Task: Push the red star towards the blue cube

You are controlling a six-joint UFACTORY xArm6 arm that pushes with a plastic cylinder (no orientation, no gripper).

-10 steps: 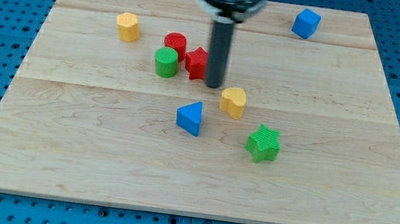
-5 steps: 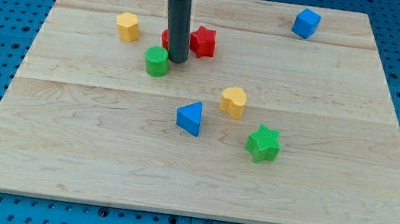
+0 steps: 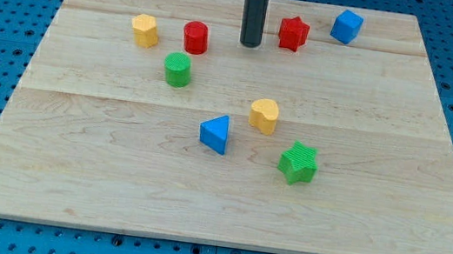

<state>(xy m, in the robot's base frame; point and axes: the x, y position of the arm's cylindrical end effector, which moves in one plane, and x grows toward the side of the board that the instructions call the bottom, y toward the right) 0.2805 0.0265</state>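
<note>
The red star [image 3: 293,33] lies near the view's top, right of centre, a short gap left of the blue cube [image 3: 347,26]. My tip [image 3: 250,44] is on the board just left of the red star, a small gap apart from it, between the star and the red cylinder [image 3: 195,37]. The rod rises straight up out of the view's top.
A yellow block [image 3: 144,29] sits left of the red cylinder, a green cylinder [image 3: 178,70] below it. A yellow block [image 3: 264,114], a blue triangular block [image 3: 216,134] and a green star [image 3: 298,163] lie mid-board. The wooden board [image 3: 57,149] rests on a blue pegboard.
The red star has slid up and to the right, close to the blue cube. My tip moved left, then right after it. The red cylinder and green cylinder shifted slightly left.
</note>
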